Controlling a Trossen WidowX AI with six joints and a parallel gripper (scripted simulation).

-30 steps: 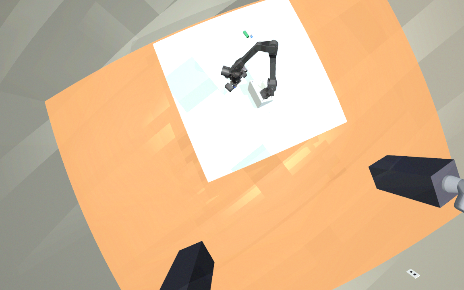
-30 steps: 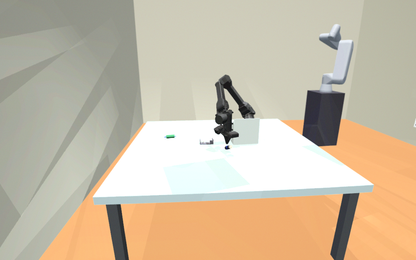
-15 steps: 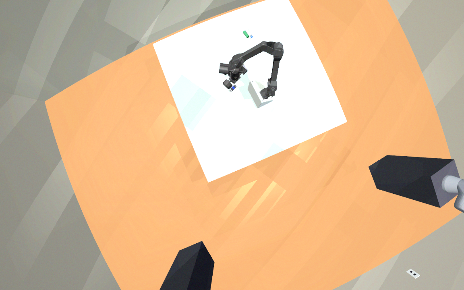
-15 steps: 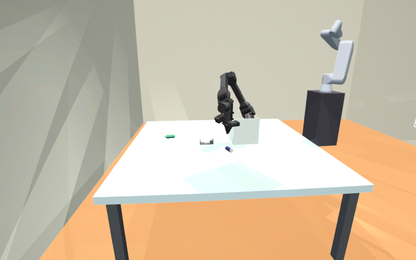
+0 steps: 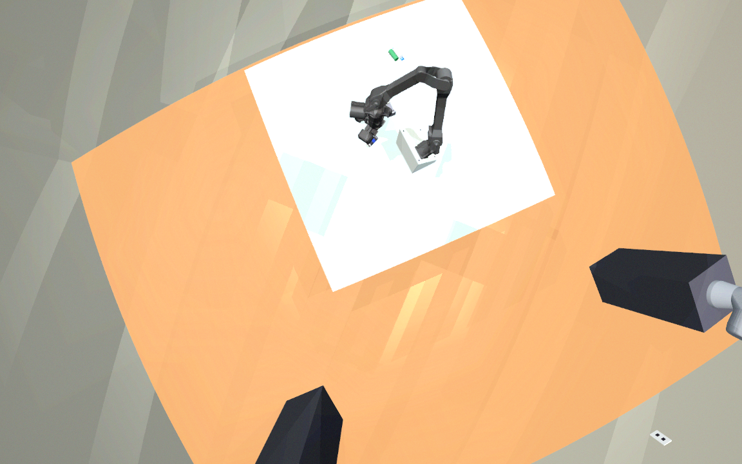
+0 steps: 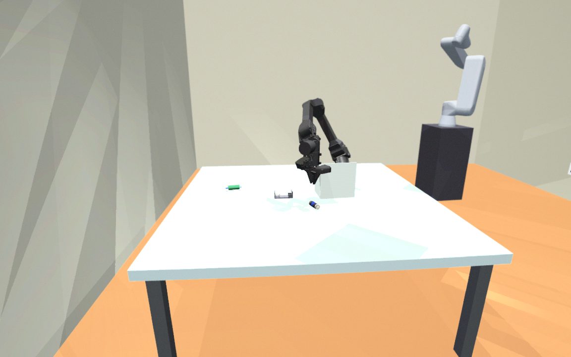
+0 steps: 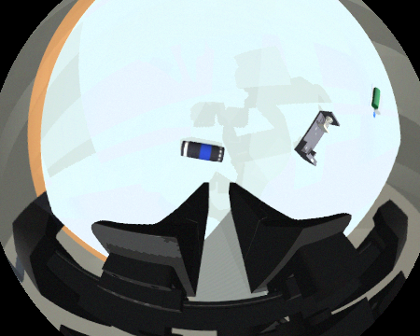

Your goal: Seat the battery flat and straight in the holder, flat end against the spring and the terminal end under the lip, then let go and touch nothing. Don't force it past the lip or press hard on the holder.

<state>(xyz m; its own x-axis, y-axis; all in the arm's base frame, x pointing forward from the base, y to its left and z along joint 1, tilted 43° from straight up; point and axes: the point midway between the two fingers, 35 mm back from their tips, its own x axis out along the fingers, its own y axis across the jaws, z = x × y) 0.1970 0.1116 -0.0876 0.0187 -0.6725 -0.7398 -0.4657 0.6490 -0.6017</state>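
The battery (image 5: 373,140) (image 6: 314,205) (image 7: 203,151), black with a blue band, lies on its side on the table. Which end is the terminal is too small to tell. The grey holder (image 6: 283,195) (image 7: 314,135) stands apart from it, to the right in the wrist view, with nothing in it. Its coil spring is at the upper end there, its lip end at the lower left. My gripper (image 6: 313,182) (image 7: 218,187) is open a little and empty, above the table close to the battery. A narrow gap shows between its fingertips, which do not touch the battery.
A green cylinder (image 5: 393,55) (image 6: 234,187) (image 7: 376,98) with a blue tip lies beyond the holder. The white block (image 5: 404,151) (image 6: 338,181) stands by the arm's base, right of the battery in the exterior view. A grey arm (image 6: 471,86) stands on a dark pedestal off the table.
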